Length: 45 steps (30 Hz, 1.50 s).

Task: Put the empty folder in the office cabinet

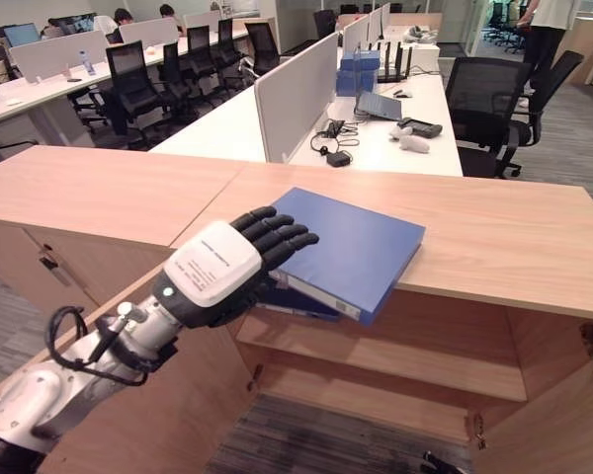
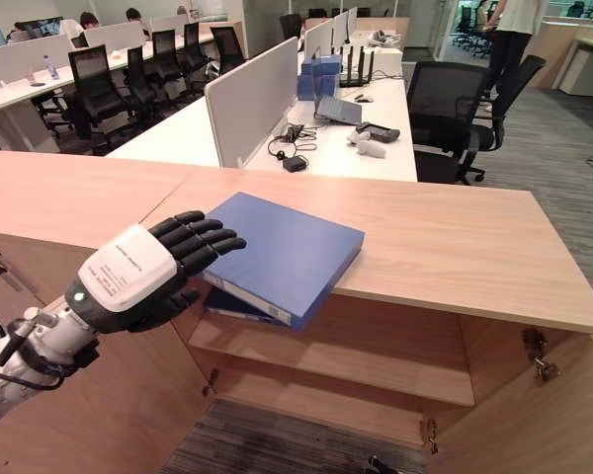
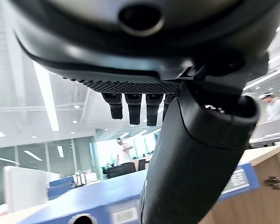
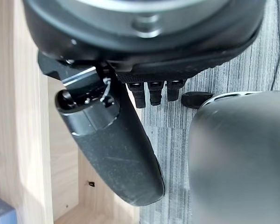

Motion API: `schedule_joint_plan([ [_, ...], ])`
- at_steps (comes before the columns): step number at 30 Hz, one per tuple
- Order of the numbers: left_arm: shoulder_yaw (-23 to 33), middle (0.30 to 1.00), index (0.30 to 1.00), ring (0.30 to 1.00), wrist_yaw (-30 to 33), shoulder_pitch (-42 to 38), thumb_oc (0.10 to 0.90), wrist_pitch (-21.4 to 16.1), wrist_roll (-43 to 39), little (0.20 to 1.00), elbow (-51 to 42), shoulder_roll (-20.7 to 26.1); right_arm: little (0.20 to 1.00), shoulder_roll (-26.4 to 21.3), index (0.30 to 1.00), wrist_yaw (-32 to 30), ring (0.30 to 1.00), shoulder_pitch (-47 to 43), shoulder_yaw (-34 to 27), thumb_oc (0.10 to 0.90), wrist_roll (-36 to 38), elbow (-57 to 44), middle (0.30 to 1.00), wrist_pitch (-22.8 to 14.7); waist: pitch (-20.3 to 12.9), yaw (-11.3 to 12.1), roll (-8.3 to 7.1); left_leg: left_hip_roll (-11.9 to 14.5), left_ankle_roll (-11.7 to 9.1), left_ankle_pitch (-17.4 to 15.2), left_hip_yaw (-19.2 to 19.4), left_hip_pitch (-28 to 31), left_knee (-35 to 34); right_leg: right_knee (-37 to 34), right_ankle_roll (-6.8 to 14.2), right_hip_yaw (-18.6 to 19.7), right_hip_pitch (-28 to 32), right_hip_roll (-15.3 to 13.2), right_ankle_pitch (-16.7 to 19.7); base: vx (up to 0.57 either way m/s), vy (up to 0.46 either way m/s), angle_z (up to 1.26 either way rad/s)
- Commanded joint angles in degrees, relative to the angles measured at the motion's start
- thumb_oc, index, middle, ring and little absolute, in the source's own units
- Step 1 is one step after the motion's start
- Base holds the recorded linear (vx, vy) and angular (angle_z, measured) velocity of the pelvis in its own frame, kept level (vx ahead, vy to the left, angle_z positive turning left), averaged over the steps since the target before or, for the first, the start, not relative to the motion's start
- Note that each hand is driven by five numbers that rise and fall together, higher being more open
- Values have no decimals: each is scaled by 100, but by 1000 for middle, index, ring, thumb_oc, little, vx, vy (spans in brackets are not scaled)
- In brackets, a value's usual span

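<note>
A blue folder lies flat on the wooden cabinet top, its near corner sticking out over the open front. My left hand is open at its left end, not gripping it yet. In the left wrist view the folder's spine runs just past the thumb. Beneath the folder, a darker blue flat thing shows at the left of the cabinet's upper shelf. My right hand hangs relaxed above the grey floor beside the cabinet wall, holding nothing.
The cabinet stands open, one door swung out at the right and another under my left arm. Behind the counter are a white desk with a partition, a black office chair and a standing person.
</note>
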Motion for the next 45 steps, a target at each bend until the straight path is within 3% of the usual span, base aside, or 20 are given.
schedule_joint_plan([
  [1, 80, 900, 900, 900, 243, -1003, 800, 122, -177, 900, 42, 214, 900, 38, 900, 20, 900, -368, 103, 800, 121, 104, 900, -205, 56, -112, -110, -85, -55, -86, -140, -128, -5, 50, 421, 123, 681, -36, -978, 5, -1, -3],
  [10, -750, 900, 900, 900, 247, -1659, 800, 258, -67, 900, 566, -258, 900, 135, 900, -4, 900, -287, 126, 800, 125, 174, 900, -173, 46, -268, -192, -88, -41, -125, -131, -87, -5, 50, 393, 212, 695, -11, -994, 7, 4, -2],
  [25, -1331, 900, 900, 900, 92, -1836, 800, 424, -20, 900, 1162, -1046, 900, 120, 900, -74, 900, -225, -113, 800, 442, 66, 900, -119, 32, -424, -332, -80, -3, -207, -69, 19, -5, 50, 341, 362, 717, 25, -998, 0, 0, 0],
  [45, -1598, 900, 900, 900, 106, -2069, 800, 547, 196, 900, 1570, -1259, 900, 166, 900, -86, 900, -260, -110, 800, 460, 98, 900, -92, -4, -536, -343, -66, 10, -237, 160, 102, -5, 50, 332, 503, 664, 36, -950, -6, 1, -5],
])
